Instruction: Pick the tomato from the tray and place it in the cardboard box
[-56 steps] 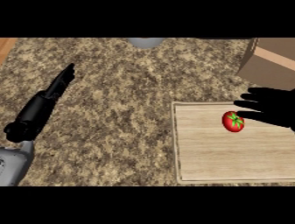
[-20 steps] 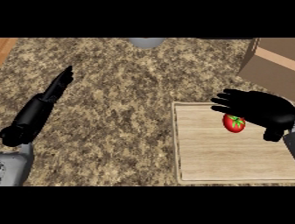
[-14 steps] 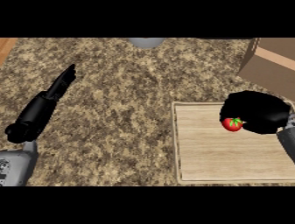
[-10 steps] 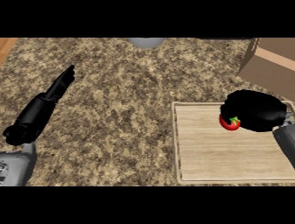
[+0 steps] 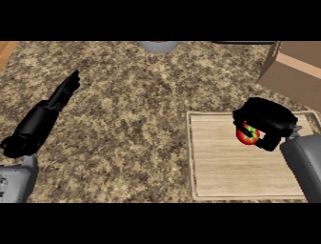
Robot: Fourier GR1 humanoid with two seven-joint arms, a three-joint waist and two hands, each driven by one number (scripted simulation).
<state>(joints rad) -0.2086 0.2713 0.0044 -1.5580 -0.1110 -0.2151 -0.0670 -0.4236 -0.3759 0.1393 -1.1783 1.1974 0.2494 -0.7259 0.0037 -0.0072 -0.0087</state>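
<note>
Brown cardboard box point(image 5: 305, 71), upper right, very close to the pale wooden tray point(image 5: 223, 176): its near wall could be clipped if the carry is kept low. Black right hand point(image 5: 265, 121): fingers curled round the small red tomato point(image 5: 246, 136) over the tray, mostly hidden; slipping is possible. Tomato: round, no long axis; green calyx is turned up. Left hand point(image 5: 65, 88): fingers straight, together, resting.

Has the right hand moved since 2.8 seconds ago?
Yes. The right hand has come in from the tray's right edge and curled round the tomato near its top edge.
</note>
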